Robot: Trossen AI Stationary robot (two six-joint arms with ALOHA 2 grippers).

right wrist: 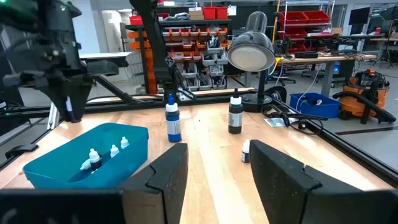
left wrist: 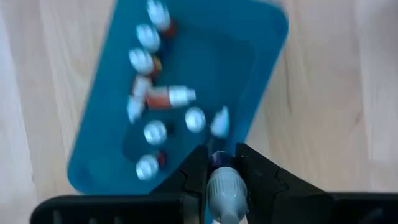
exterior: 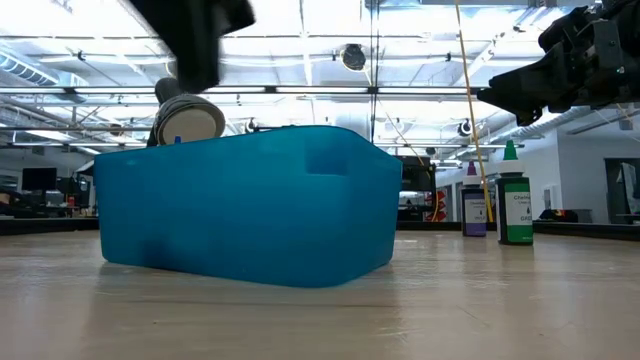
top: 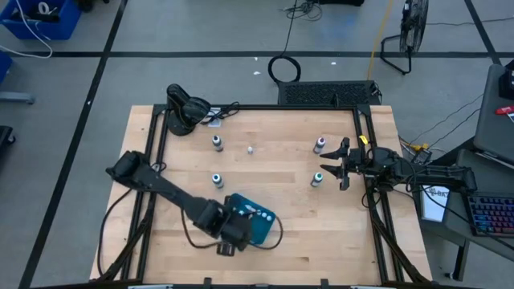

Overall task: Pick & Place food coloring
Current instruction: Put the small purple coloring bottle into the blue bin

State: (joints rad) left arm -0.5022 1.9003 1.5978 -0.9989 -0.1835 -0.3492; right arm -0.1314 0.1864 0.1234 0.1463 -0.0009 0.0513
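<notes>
My high camera looks straight down on the whole table (top: 265,241). The low one sits at tabletop level, close against the teal bin (exterior: 245,205). My left wrist camera stares down into that bin (left wrist: 249,56); the right wrist camera faces across the table toward it (right wrist: 134,146).

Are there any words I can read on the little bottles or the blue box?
Green bottle: a white label with print, too small and blurred to read.
Purple bottle: label print too blurred to read.
Teal tray: no words show on it.
Small bottles in the tray: no readable text.
</notes>
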